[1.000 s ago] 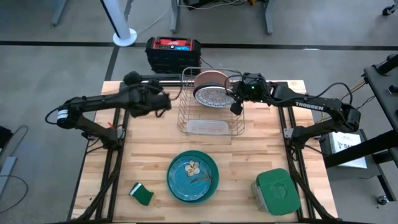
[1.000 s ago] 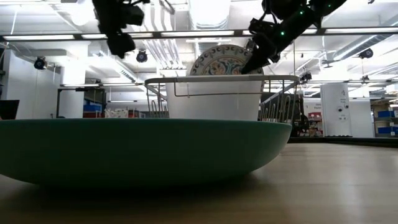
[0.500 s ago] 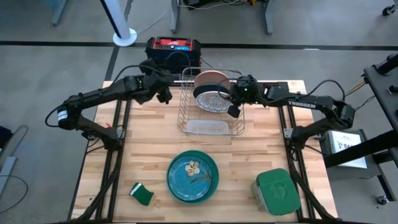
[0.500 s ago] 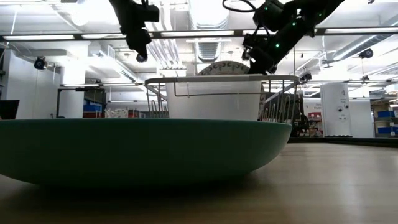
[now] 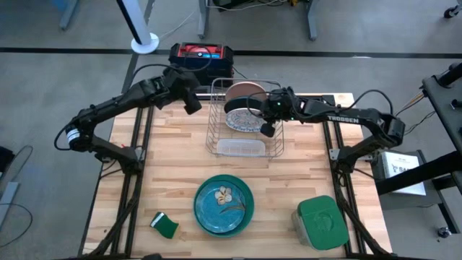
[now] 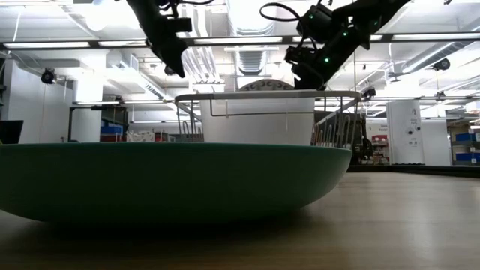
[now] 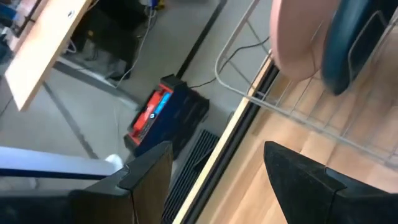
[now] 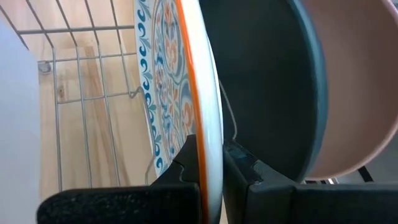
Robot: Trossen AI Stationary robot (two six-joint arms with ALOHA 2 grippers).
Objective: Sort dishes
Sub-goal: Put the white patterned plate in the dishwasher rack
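While my right gripper pinches the rim of the white ornamented plate, that plate stands on edge inside the wire rack, its patterned face turned toward the front of the table and its thin edge running straight out ahead of my fingers. One dark pad presses the glossy blue-and-orange face, the other the plain back, with the orange-lined rim between them. Just behind the back of this plate stands the dark teal plate, also on edge and parallel, smooth and matte, and behind that the salmon-pink plate, a round disc with a soft rounded lip. Thin metal rods of the rack cross on the patterned side, over pale wood planking of the table. An opaque white holder stands at the rack's front end. My left gripper hovers with fingers apart and empty just beside the rack's far left corner, near a red-and-black box on the floor beyond the table edge. Well toward the front of the table from both grippers, the bright teal-green plate lies flat, face up, with a flower motif.
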